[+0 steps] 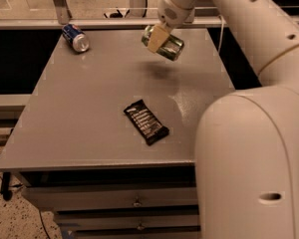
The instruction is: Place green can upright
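The green can [169, 46] hangs in the air above the far middle of the grey table [89, 113], lying on its side with its long axis tilted down to the right. My gripper [157, 38] is shut on the green can, one pale finger [156, 37] across its front. A dark shadow lies on the table right below the can.
A blue can [75, 37] lies on its side at the table's far left corner. A black snack bar [146, 121] lies flat near the table's middle front. My white arm fills the right side. A rail and dark gap run behind the table.
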